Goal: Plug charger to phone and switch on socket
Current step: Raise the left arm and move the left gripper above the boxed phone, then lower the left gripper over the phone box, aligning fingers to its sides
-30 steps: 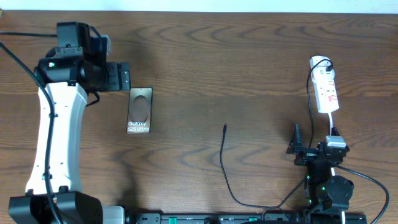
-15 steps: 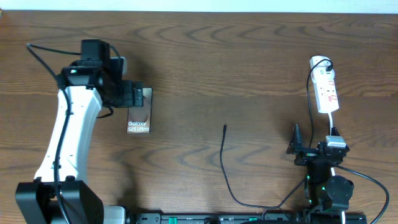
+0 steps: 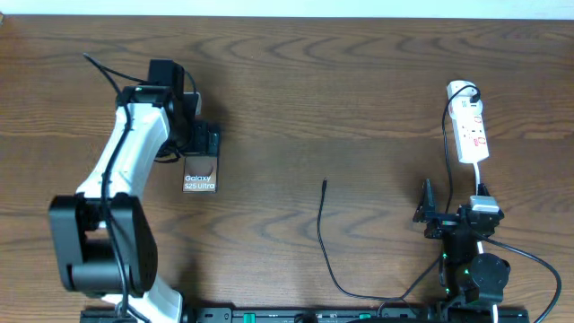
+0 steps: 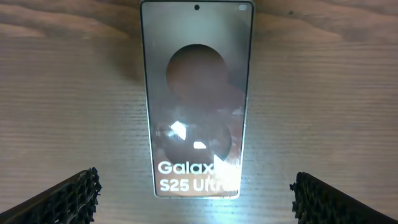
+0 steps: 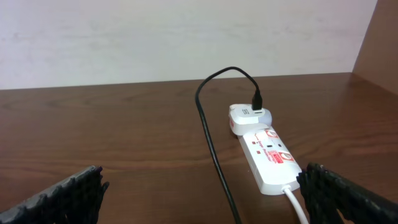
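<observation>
One phone (image 3: pixel 201 176) lies toward the tabletop's left edge, one charger (image 3: pixel 321 235) snakes up from the front edge, and one socket (image 3: pixel 470 130) sits by the right edge. My left jaws gape wide above the phone, gripping nothing. My right jaws, near the front right corner, are equally wide and empty.

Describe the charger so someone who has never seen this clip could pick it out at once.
On the brown table, look midway between the phone on the left and the white socket on the right. The charger is the thin black cable curving up from the near edge. It alone ends in a small free plug tip, its other end plugged into the socket.
</observation>
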Controlling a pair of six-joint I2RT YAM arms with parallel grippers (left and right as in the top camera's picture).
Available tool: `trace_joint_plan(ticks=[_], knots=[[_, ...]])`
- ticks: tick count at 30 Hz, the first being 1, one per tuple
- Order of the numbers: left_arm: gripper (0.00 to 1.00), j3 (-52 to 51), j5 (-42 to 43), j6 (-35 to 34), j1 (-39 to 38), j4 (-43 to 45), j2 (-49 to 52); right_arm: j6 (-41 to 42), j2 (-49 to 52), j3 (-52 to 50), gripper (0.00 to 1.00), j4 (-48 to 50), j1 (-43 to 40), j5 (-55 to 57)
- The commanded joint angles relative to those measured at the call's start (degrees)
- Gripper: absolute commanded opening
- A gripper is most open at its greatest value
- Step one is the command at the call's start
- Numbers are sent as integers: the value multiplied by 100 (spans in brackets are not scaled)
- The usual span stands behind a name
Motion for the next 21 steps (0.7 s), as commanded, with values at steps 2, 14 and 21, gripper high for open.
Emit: trace_joint_plan(ticks=[2,14,21], knots=[[97,-13,-72,-50,4,74,179,-48,-31,-7,99,-26,-33,28],[97,-13,-72,-50,4,243,490,-50,-31,-7,99,-28,-35,28],[97,-15,-74,-48,4,256,501,-48,-31,-7,99,-26,-33,26]])
